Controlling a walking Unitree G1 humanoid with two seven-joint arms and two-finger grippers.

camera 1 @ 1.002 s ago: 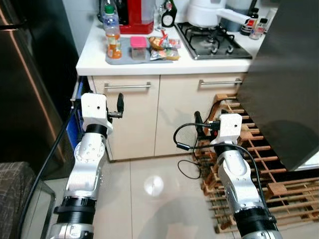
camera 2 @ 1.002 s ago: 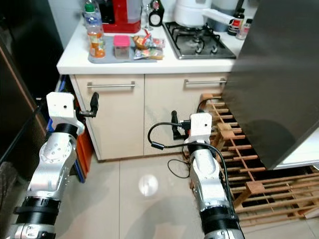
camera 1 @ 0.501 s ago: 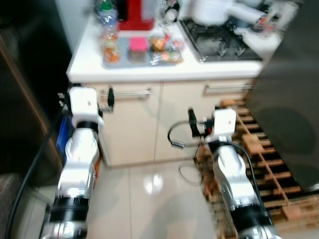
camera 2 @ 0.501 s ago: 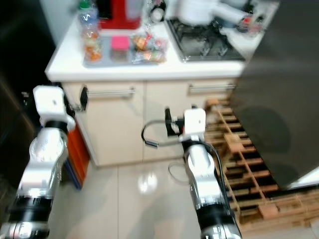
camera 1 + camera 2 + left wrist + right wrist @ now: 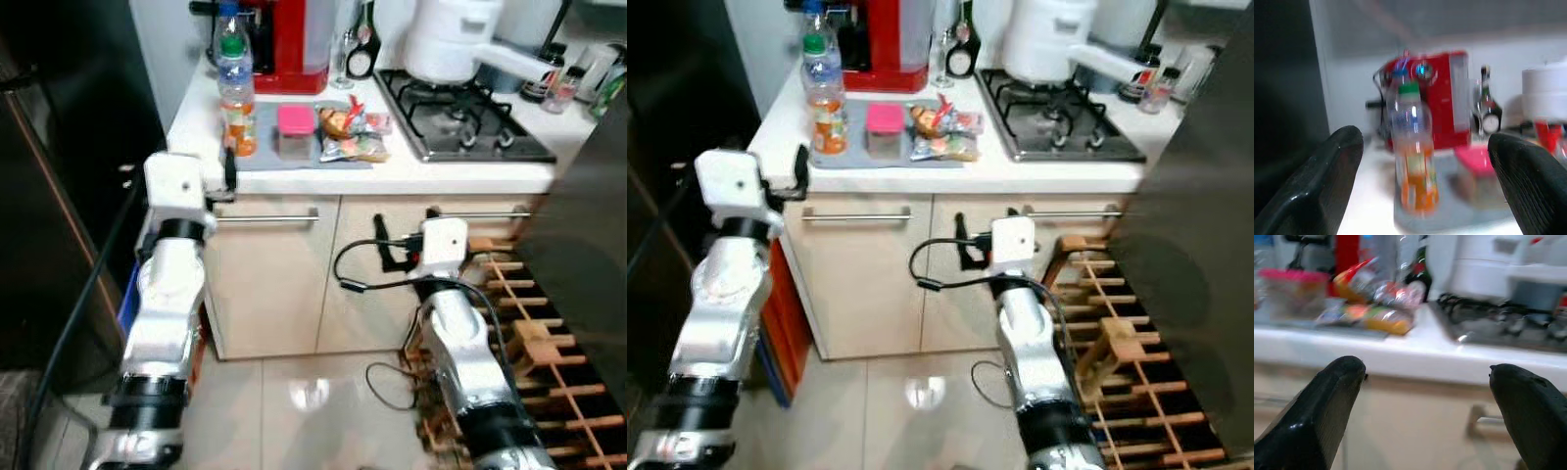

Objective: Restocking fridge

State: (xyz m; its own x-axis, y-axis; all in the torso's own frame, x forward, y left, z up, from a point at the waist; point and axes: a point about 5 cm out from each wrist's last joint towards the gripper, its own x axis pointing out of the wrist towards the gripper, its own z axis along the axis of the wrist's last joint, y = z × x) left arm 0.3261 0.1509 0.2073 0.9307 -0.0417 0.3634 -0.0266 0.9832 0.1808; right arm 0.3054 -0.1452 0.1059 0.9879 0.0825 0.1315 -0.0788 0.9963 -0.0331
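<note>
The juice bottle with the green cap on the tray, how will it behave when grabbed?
The bottle is tall and narrow, so it probably tips easily. Clear plastic, seemingly part full, suggests light and slightly squashy. Its smooth round sides may slip.

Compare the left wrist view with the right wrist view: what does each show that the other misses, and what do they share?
Left wrist: the green-capped juice bottle stands between the open left gripper fingers, with the red coffee machine's front behind it and a dark bottle beside that.

Right wrist: the open right gripper faces the counter edge, with snack packets and the stove grate on top.

Shared: the pink-lidded container, the grey tray and the white appliance, all blurred.
</note>
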